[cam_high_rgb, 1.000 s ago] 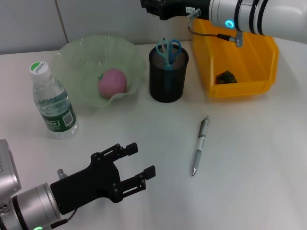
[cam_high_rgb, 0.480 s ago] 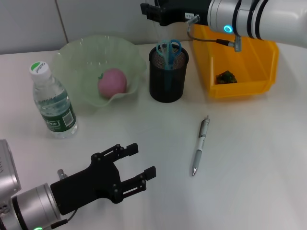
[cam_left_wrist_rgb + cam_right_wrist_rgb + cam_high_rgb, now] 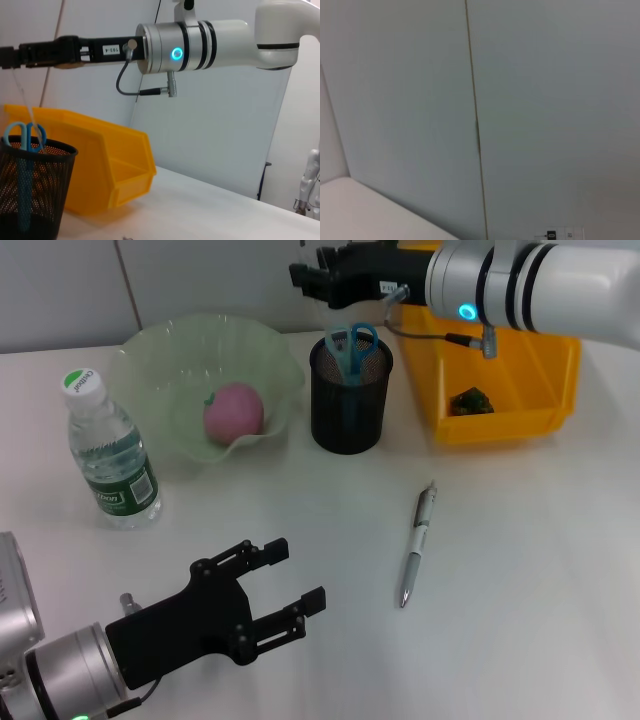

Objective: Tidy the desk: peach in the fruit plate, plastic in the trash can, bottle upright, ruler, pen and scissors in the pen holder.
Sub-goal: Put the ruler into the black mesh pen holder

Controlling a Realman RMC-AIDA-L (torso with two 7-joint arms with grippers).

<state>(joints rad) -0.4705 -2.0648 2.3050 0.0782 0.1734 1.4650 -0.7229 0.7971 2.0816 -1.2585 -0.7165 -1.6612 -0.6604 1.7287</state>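
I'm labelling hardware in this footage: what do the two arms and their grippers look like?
Right arm: glossy white cylindrical links with black bands, a glowing cyan ring light, a grey looping cable, and a black right gripper bearing a small white label. Left arm: silver-grey wrist, matte black left gripper with angular fingers.

Along the far edge of the desk (image 3: 520, 570) stands a row of obstacles: the bottle (image 3: 108, 452) upright near the left edge, the fruit plate (image 3: 160, 360) with the peach (image 3: 235, 410) in it, the pen holder (image 3: 350, 405) just beside the plate, and the trash can (image 3: 500, 370) toward the far right corner. The gaps between these are narrow. The right gripper (image 3: 310, 265) and its arm hang above the pen holder and trash can, blocking the way down into both. The left gripper (image 3: 285, 585) takes up the near left corner. The pen (image 3: 417, 542) lies alone mid-desk; the desk around it, out to the right edge and near right corner, is bare.
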